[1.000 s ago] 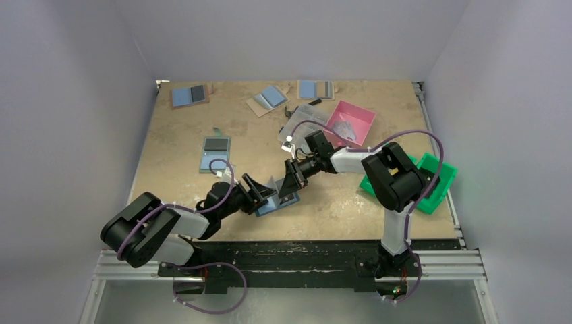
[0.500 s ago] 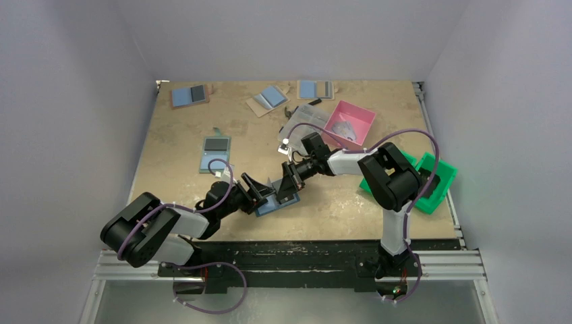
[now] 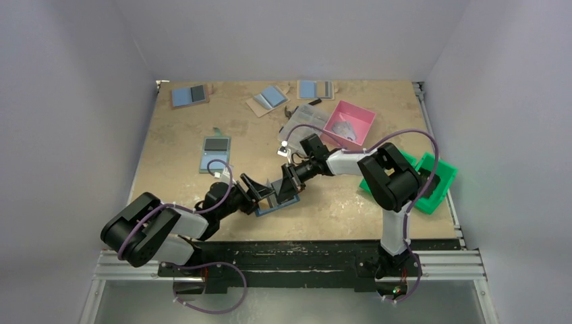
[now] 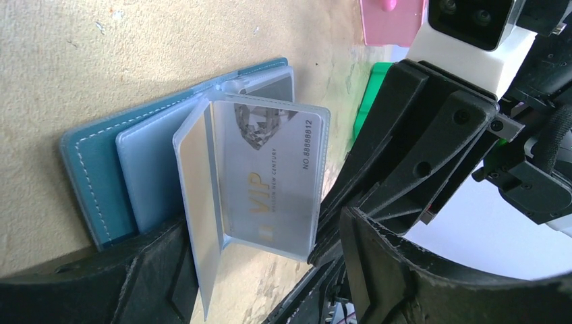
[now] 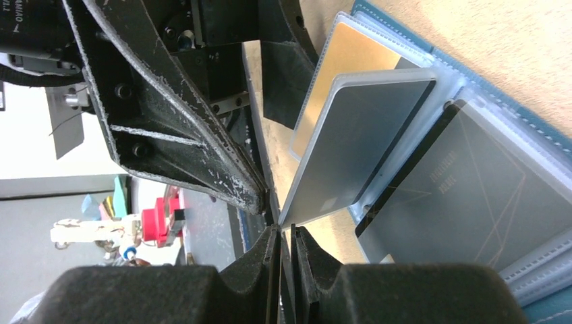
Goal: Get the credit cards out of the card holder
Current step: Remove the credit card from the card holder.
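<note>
Open holder [image 3: 278, 202] lies near-centre — left gripper [image 3: 260, 192] spread wide astride it, right gripper [image 5: 282, 233] pinched on a sleeve [image 5: 357, 142] corner, not the card [image 4: 270, 175] — a pull could drag the whole holder along, card left pocketed.

card holder [image 4: 94, 177] on table [image 3: 195, 121], credit cards [image 4: 270, 169] inside

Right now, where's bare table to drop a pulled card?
Bare table between the card holder and the green bin, toward the near edge; also the strip left of the black-panel holder. Crowded: left gripper and right gripper over the card holder; far side around the clear box and pink bin.
</note>
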Action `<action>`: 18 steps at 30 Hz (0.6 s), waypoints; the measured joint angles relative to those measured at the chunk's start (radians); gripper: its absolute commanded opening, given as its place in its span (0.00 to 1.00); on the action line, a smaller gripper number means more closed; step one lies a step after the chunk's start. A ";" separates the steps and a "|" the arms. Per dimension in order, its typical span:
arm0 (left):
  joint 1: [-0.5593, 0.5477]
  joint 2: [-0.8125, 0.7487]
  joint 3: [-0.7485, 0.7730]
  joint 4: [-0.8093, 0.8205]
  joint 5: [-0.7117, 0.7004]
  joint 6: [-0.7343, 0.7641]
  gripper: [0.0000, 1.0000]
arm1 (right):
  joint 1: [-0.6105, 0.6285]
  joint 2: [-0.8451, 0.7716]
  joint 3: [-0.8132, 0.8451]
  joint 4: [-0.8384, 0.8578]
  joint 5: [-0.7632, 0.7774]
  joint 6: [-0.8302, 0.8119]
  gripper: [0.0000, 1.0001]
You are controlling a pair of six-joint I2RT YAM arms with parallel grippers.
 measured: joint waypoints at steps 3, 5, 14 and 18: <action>0.002 0.000 -0.003 0.003 0.000 0.000 0.74 | 0.000 0.000 0.013 -0.027 0.021 -0.018 0.16; 0.004 0.000 -0.005 0.004 0.000 0.000 0.74 | 0.000 -0.002 0.019 -0.047 0.033 -0.030 0.16; 0.008 -0.014 -0.011 -0.006 -0.004 0.000 0.70 | 0.000 -0.020 0.038 -0.119 0.096 -0.068 0.16; 0.012 -0.048 -0.016 -0.050 -0.018 0.001 0.60 | 0.001 -0.019 0.040 -0.131 0.222 -0.101 0.16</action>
